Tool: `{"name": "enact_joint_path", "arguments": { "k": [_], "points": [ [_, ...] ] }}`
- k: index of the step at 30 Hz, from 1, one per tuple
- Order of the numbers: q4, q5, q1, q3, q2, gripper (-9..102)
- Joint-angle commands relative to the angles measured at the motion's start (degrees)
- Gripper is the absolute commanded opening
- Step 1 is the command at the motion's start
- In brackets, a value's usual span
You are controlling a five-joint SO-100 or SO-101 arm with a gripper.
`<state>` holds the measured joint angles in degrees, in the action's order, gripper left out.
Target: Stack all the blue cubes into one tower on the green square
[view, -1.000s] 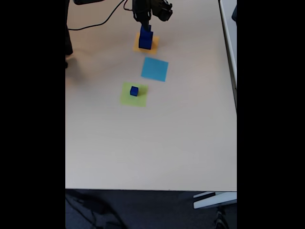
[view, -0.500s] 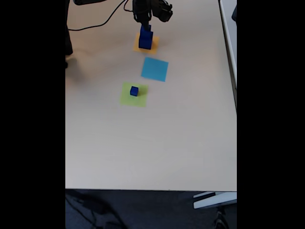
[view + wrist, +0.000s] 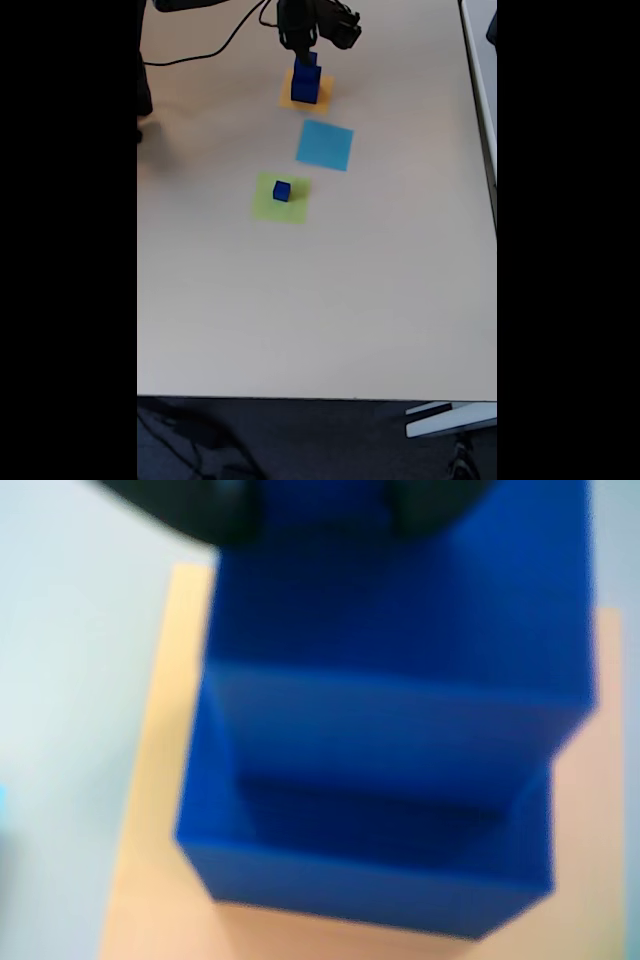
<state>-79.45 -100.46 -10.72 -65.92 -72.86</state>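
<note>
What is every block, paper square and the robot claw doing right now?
Small blue cube: alone on the green square, upright.
Medium blue cube: stacked on the large blue cube, right under the gripper.
Large blue cube: sits on the orange square.
Light-blue square: flat, nothing on it.
Gripper: at the top of the two-cube stack; open or shut unclear.
</note>
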Motion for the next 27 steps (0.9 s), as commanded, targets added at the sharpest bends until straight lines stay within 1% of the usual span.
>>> {"name": "enact_joint_path", "arguments": {
  "k": [1,8,14,22,27],
  "points": [
    [-0.8,0.6,0.7,3.5,-5.0,0],
    [-1.3,1.8,1.4,4.3,-5.1,0],
    [-3.5,4.3,3.4,7.1,-5.2,0],
    [-4.4,11.3,9.3,9.7,-6.2,0],
    [-4.5,18.1,14.6,9.1,-7.1,0]
  ]
}}
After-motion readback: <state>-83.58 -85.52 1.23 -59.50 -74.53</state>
